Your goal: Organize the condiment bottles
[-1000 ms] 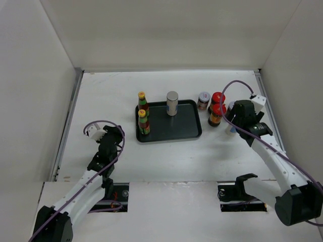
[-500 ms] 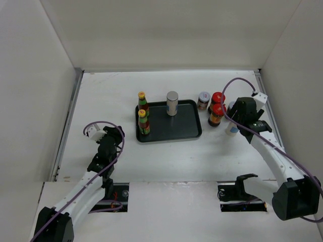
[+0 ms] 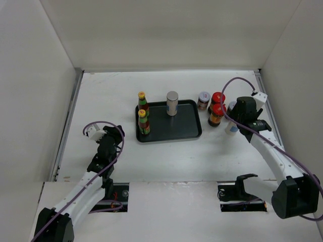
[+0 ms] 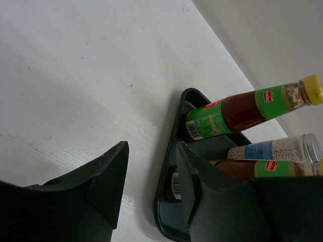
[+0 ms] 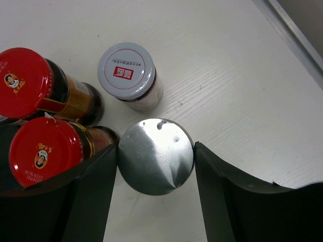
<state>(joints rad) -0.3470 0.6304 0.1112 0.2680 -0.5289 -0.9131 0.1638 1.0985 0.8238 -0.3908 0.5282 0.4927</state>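
1. Found the right gripper (image 5: 155, 149) clamped on a round silver-lidded jar (image 5: 155, 164), one finger tight against each side of the lid, on the white table (image 3: 101, 96) right of the black rectangular tray (image 3: 186, 132).
2. Noted two red-lidded dark glass jars (image 5: 28, 83) just left of it, and a pale-lidded small jar (image 5: 128, 70) just beyond.
3. Counted two slim yellow-capped dark sauce bottles (image 3: 143, 103) upright along the tray's left edge, plus a tall silver-lidded shaker (image 3: 172, 103) at its far side.
4. Saw the left gripper (image 4: 151, 151) with fingers apart, holding nothing, low over the table beside the tray's near-left corner.
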